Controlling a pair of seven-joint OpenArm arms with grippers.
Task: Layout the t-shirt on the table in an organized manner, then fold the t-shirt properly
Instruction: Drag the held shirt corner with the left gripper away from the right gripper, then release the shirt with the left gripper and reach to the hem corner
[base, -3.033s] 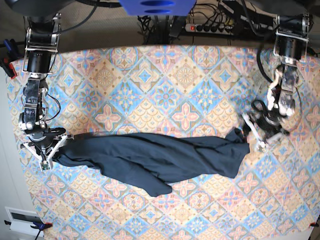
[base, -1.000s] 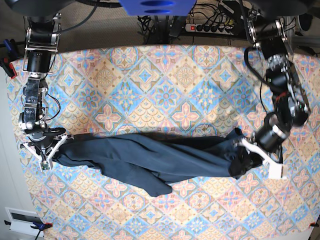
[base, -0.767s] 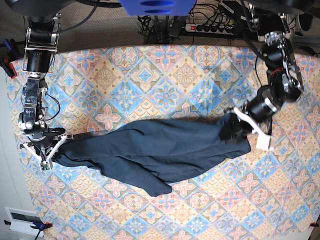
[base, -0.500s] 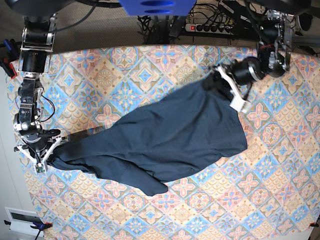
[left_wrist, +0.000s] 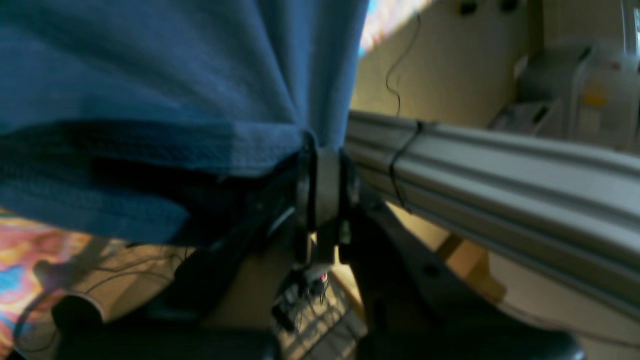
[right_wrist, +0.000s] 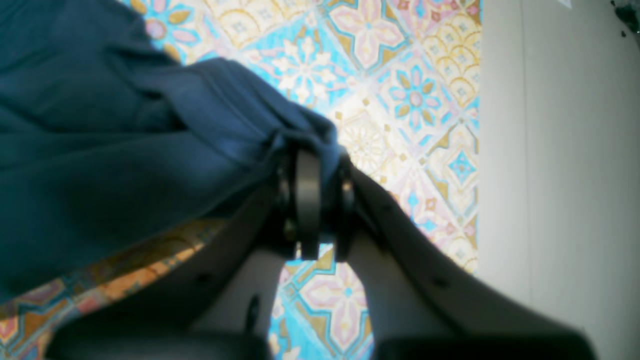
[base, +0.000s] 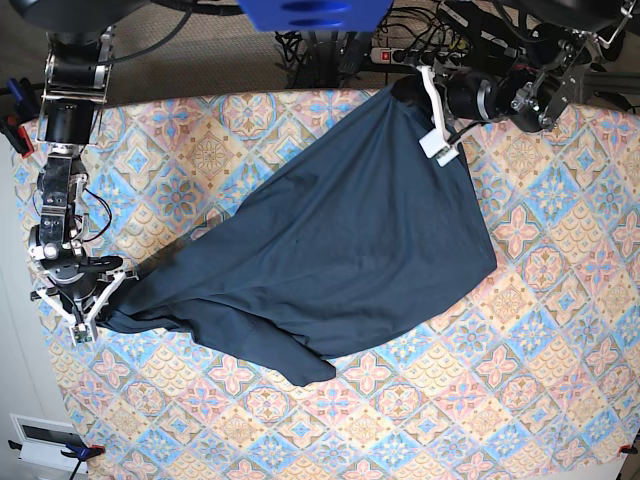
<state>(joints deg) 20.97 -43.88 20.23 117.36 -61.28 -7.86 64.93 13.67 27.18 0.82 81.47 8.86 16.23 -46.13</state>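
Stretching across the table in a wide slanted sheet, the t-shirt is dark navy soft cloth, smooth in the middle and wrinkled near both held ends. One corner is lifted at the far edge of the table, the other is also held up at the near side of the base view's left, and a loose flap hangs toward the front edge.

The left gripper reaches steeply down over the far edge, its dark fingers pinched together on the far corner of the shirt. In the left wrist view the jaws are closed tight on a bunch of cloth, with a grey rail behind.

The right gripper points down from its arm at the table's side, and its jaws are nearly closed on the other corner. In the right wrist view the cloth folds over the dark fingers above the patterned tablecloth.

The tablecloth has diamond tiles in blue, pink and cream. Much bare table lies in front of and beside the shirt. A power strip with cables sits behind the far edge.
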